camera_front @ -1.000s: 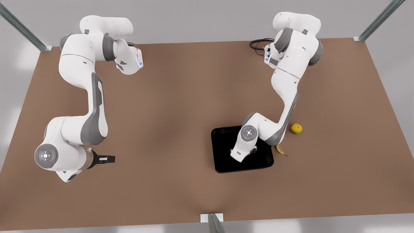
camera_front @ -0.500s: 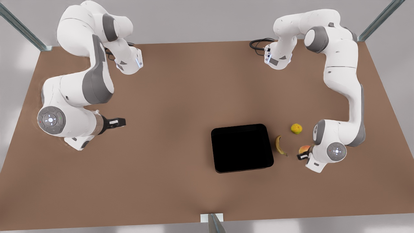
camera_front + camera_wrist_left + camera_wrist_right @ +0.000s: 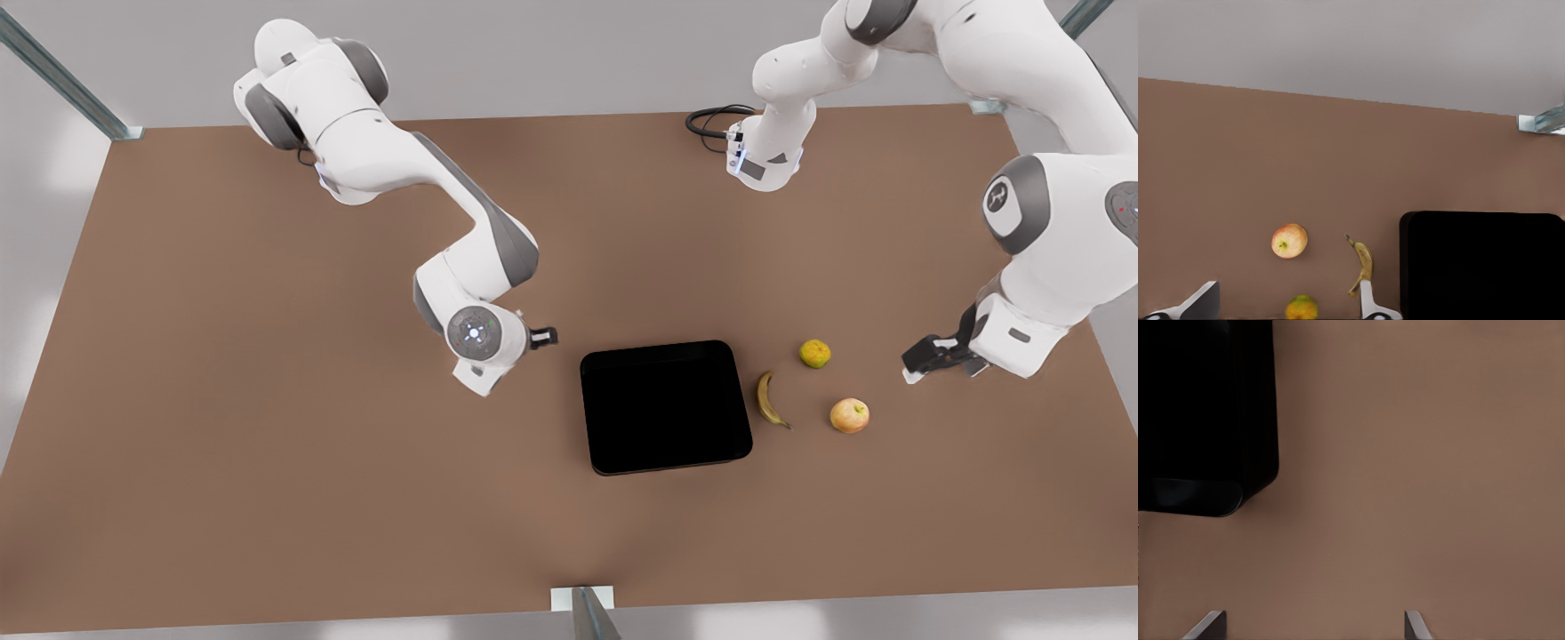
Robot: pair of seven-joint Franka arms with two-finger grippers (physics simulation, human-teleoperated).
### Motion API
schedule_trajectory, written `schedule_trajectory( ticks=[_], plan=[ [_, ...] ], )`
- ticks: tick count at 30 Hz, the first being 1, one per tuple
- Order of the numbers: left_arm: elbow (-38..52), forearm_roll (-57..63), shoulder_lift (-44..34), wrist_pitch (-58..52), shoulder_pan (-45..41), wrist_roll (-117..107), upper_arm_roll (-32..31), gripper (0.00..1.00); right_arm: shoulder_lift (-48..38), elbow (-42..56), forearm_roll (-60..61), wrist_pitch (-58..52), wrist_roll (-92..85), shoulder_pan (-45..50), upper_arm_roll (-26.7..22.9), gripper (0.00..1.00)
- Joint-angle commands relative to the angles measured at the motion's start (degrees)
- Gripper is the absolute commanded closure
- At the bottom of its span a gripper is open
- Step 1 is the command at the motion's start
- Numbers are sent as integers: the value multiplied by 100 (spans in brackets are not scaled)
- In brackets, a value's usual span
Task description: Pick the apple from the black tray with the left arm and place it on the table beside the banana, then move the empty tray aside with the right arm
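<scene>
The apple lies on the brown table, a little to the front view's right of the banana; both also appear in the left wrist view, apple and banana. The black tray sits empty beside the banana. My left gripper hangs open above the table, up and to the right of the apple, its fingertips wide apart and holding nothing. My right gripper is open just off the tray's far-left corner, apart from it.
A small yellow-green lumpy fruit sits behind the banana and apple. The left arm's cable loop lies at the back. Bare tabletop stretches to the front view's left and front of the tray. Metal frame posts stand at the table's edges.
My left gripper carried the apple from the tray to the banana's right, let it go and drew back. My right arm swung in from the far left to the tray's corner.
</scene>
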Motion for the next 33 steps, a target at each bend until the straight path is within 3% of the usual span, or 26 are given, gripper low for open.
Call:
schedule_trajectory(
  ticks=[1,2,3,4,5,6,8,33],
  plan=[
    [30,-195,-51,-1102,-32,575,-34,0,21,34,-421,1291,3028,-16,97,0],
    [109,-115,2,-988,-41,592,-16,0,21,43,-421,1544,3089,-16,114,0],
    [215,-185,248,-776,-985,732,998,0,108,43,-421,1861,3116,-16,219,0],
    [198,-597,196,-811,-1412,1031,1531,0,222,43,-430,2300,3256,-7,324,0],
    [-275,-1064,-242,-584,-1307,1084,1522,0,345,61,-439,2538,3406,10,351,0],
    [-356,-1056,-323,-512,-1307,1111,1540,0,425,87,-439,2688,3424,19,360,0],
    [-1358,-1021,-982,-82,-1298,1260,1575,0,627,96,-456,3127,3468,46,439,0],
    [-1411,-818,-982,-56,-1333,1304,1540,0,1849,236,-2161,4147,3187,142,852,0]
  ],
)
